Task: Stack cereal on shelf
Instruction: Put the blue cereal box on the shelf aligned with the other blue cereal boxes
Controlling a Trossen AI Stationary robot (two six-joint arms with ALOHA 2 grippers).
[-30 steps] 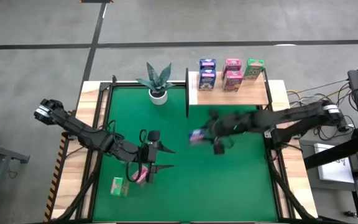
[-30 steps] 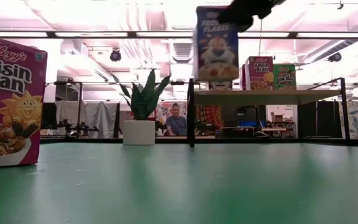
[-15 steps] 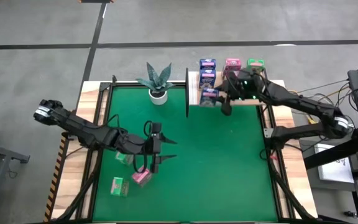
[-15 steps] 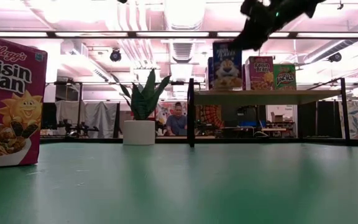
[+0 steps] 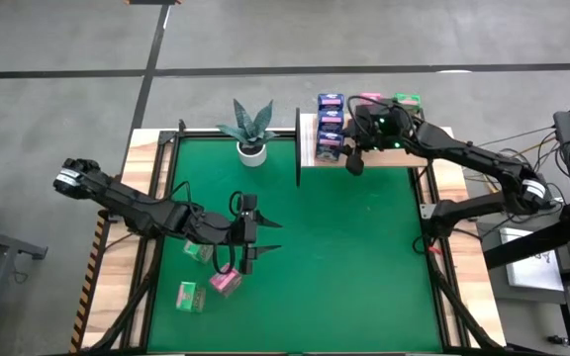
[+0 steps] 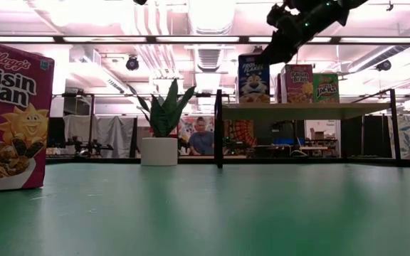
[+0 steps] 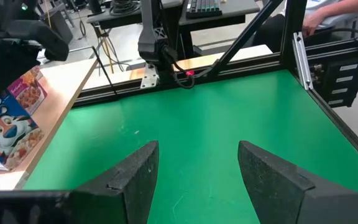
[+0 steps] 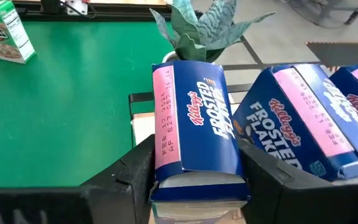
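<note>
Reaching over the flat light-wood shelf [image 5: 404,148] with thin black uprights at the upper right of the high view, the right gripper [image 8: 194,177] has its 2 dark fingers on either side of a small blue cardboard Frosted Flakes box [image 8: 194,140], pinching it by its broad faces. The box appears to sit at the front of the shelf's left column, just in front of 2 other blue boxes [image 8: 303,134], probably so that like colours line up in a row. Whether its base already bears fully on the board cannot be told. Pink boxes [image 5: 369,99] and a green box [image 5: 407,100] hold the columns to the right.

Room is tight at that spot: the black upright [image 5: 298,148] runs close on the left, the potted plant [image 5: 250,133] stands just beyond it, and neighbouring boxes crowd the rear, so the freest way out looks to be up and back over the green mat [image 5: 364,257].

Lower left in the high view, the left gripper [image 5: 248,229] hangs with jaws spread and nothing between them, beside a pink box [image 5: 225,282] and 2 green boxes [image 5: 187,296] lying on the mat.
</note>
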